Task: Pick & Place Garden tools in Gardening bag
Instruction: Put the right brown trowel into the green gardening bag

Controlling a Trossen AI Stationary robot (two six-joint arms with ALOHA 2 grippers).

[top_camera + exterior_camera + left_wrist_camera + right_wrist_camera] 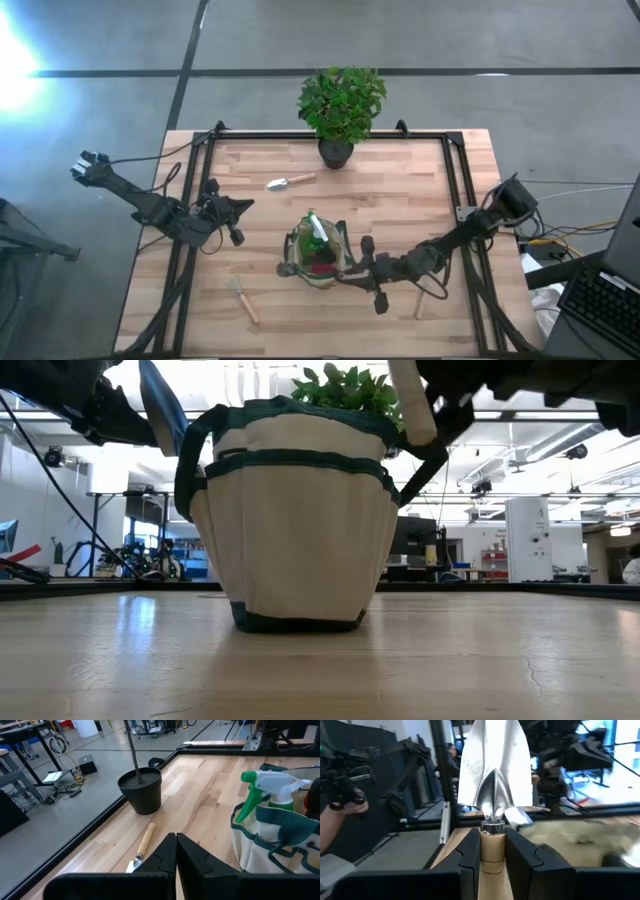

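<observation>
The khaki gardening bag [318, 258] [300, 520] stands upright on its base near the table's middle. A green spray bottle [262, 795] and a red tool [322, 266] stick out of its mouth. My right gripper [492, 837] is at the bag's right rim [358, 262], shut on a trowel whose silver blade [495, 765] points up. My left gripper [176, 851] hovers shut to the left of the bag [238, 212], holding nothing. A second trowel [290, 181] [145, 842] and a hand fork [242, 297] lie flat on the table. My right gripper pinches the trowel's wooden handle [492, 851] between its two fingers, just below the metal collar. The fingers come in level from the table's right and cross the upright handle. The trowel is lifted clear, its blade sticking up above the fingertips.
A leafy potted plant [340, 105] in a dark pot [141, 790] stands at the far edge. A loose wooden handle [421, 305] lies under my right arm. A black frame rail [455, 170] borders the table. Bare wood lies between the bag and the near edge.
</observation>
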